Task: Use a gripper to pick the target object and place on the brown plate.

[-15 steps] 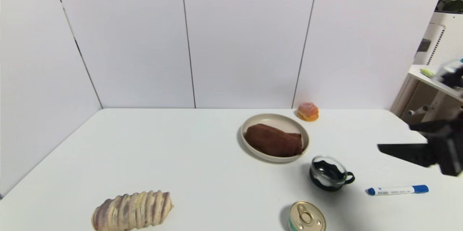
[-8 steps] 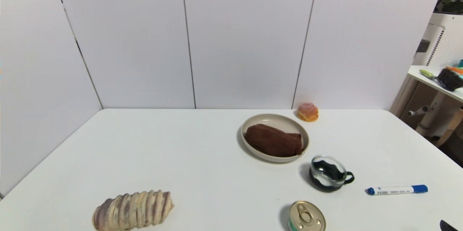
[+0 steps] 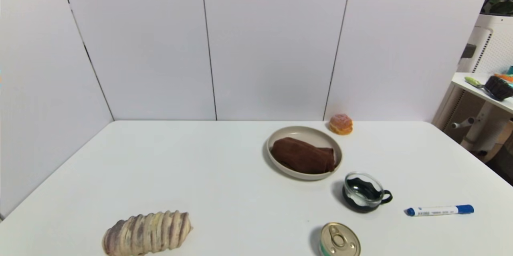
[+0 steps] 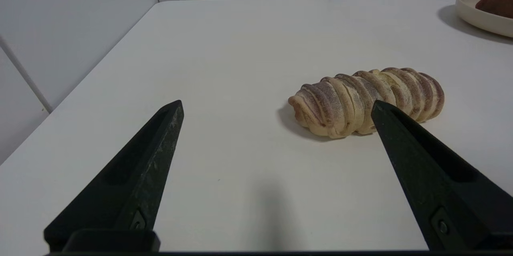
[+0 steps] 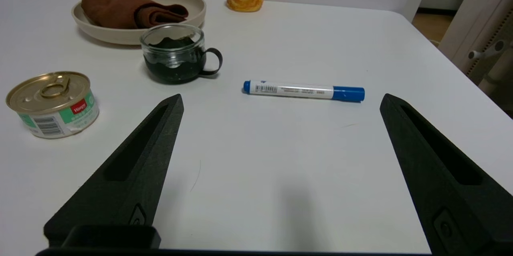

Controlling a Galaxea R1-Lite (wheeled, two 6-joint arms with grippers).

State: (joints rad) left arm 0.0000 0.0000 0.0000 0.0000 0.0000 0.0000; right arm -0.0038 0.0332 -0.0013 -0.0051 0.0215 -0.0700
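Note:
The folded dark brown towel [image 3: 303, 155] lies inside the beige-tan plate [image 3: 280, 135] at the table's back right; both also show in the right wrist view, towel [image 5: 128, 9] on plate [image 5: 192, 7]. Neither gripper shows in the head view. My right gripper [image 5: 280, 101] is open and empty, low over the table's near right, short of the blue marker. My left gripper [image 4: 276, 105] is open and empty over the near left of the table, short of the ribbed roll. The plate's edge [image 4: 473, 15] shows far off in the left wrist view.
A ribbed purple-cream roll [image 3: 146, 232] lies front left. A glass cup with black handle [image 3: 364, 192], a tin can [image 3: 340, 240] and a blue marker [image 3: 440, 210] sit front right. An orange pastry [image 3: 341, 123] is behind the plate. A side shelf [image 3: 481, 87] stands right.
My right arm, seen at the right edge a second ago, has drawn back out of the head view. The towel, the plate and the other objects have not moved.

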